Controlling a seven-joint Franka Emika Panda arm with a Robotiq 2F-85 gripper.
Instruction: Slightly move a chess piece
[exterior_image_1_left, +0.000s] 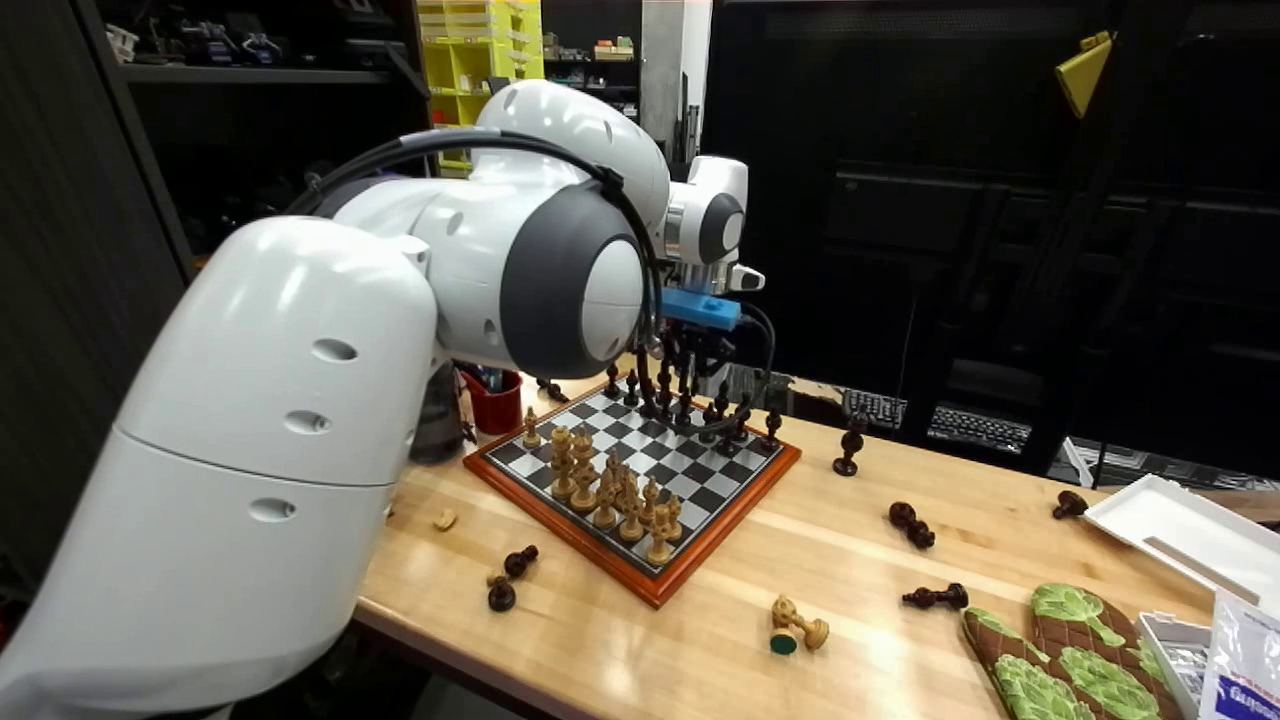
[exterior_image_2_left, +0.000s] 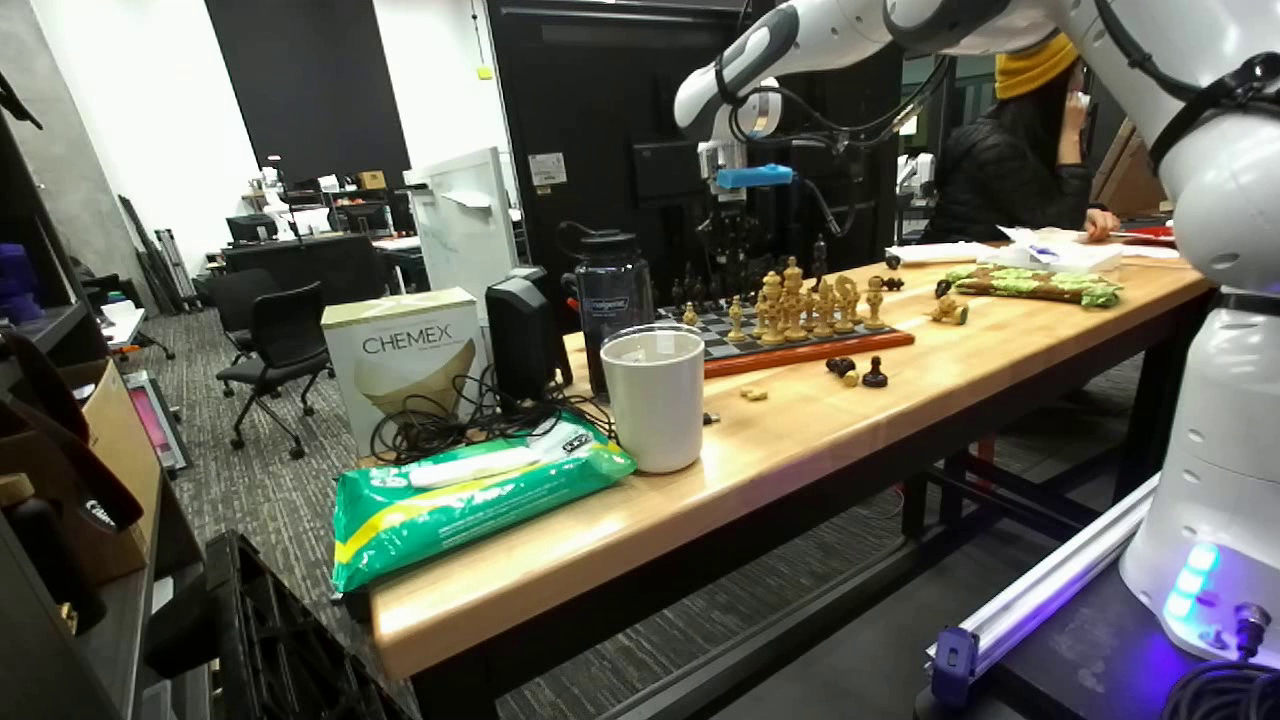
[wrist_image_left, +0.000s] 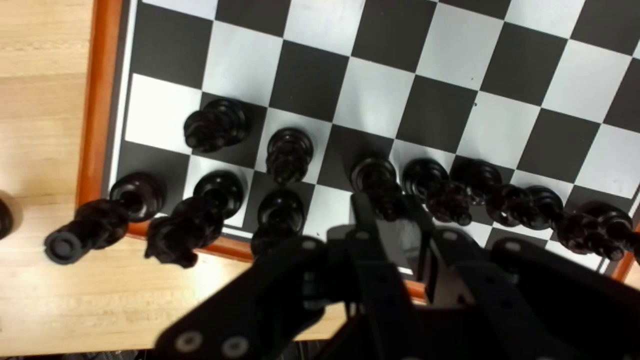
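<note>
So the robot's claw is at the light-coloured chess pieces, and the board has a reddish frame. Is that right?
Not quite: the gripper is at the dark pieces, as the wrist view shows. The board does have a reddish frame.

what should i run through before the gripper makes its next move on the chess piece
1. Target lined up: ok; in the wrist view the top of a dark chess piece shows between the two tips of the gripper.
2. Firm grip: cannot tell; contact on both sides is not visible.
3. Side room: not ok; a neighbouring dark piece stands close beside one tip.
4. Target upright: ok; it appears to stand as that neighbour does.
5. Light pieces out of the way: ok; in an exterior view they are mostly grouped on the side of the chessboard away from the gripper.
6. Cable clear of the pieces: cannot tell; in an exterior view its loop overlaps some.
</note>
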